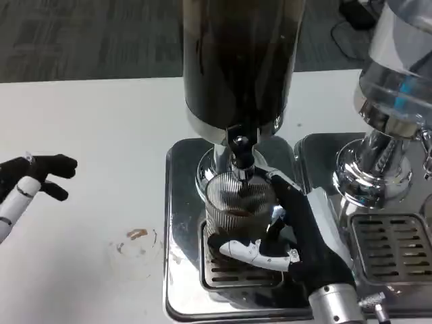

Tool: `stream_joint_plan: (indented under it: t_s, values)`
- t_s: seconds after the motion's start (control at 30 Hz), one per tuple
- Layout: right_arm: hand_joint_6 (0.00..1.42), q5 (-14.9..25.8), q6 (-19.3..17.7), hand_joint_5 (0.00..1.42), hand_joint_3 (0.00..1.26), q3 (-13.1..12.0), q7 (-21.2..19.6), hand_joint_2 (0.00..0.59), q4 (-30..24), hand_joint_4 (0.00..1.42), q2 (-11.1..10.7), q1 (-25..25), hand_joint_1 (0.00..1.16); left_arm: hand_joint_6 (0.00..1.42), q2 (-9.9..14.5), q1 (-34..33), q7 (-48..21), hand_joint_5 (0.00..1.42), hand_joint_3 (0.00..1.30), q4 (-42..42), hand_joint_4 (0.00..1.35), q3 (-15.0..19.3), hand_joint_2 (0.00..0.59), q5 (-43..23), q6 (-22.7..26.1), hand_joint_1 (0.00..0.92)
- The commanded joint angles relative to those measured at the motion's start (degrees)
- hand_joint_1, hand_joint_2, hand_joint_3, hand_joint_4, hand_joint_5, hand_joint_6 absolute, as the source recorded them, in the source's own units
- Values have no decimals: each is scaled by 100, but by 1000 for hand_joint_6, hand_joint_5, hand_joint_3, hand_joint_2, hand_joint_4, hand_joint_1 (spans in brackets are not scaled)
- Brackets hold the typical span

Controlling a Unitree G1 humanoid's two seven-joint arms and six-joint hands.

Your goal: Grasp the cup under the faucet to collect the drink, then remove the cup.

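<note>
My right hand [297, 233] wraps the cup [237, 202] from its right side, thumb [253, 251] curled across the lower front, fingers up near the rim. The grip is closed on the cup. The cup is clear ribbed glass or plastic, cylindrical with fine vertical ridges, and a bit of dark liquid shows inside. It stands on the slotted metal drip grate [223, 270], directly under the black faucet [241, 154] of the dispenser [239, 61]. The faucet tip sits just above the cup's rim.

The dispenser is a tall dark cylinder with a shiny chrome collar and stem, on a polished steel base tray [181, 223] with rounded corners and a mirror finish.

My left hand [30, 179] is off at the left edge over the white table [101, 121], holding nothing, with black fingertips spread loosely. It is well apart from the cup.

A brownish spill stain [137, 236] with a faint wet ring marks the table just left of the tray. A second dispenser [391, 101], clear-bodied with a chrome base, stands to the right with its own slotted grate [395, 246].
</note>
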Motion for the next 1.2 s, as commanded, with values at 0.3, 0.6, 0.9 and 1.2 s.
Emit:
stream_joint_plan:
  t_s: [0.3, 0.6, 0.9, 1.2]
  values:
    - [1105, -405, -230, 768, 331, 48, -196, 174, -660, 477, -232, 195, 1003, 42, 232, -67, -55, 528, 461, 236, 379, -246, 271, 446, -661, 0]
    - [1110, -395, -156, 771, 331, -12, -117, 174, -910, 483, -445, 322, 1003, 14, 566, -379, -101, 364, 369, 650, 200, -509, 266, 838, -1019, 0]
    - [1115, -502, -93, 771, 342, -61, -208, 172, -1499, 486, -448, 934, 996, 0, 828, -659, -150, 225, 288, 994, 43, -771, 254, 926, -1209, 0]
    - [1120, -557, -50, 781, 344, -40, -363, 171, -1687, 494, -250, 1263, 991, 0, 1054, -900, -388, 195, 286, 1334, 9, -843, 247, 775, -1380, 0]
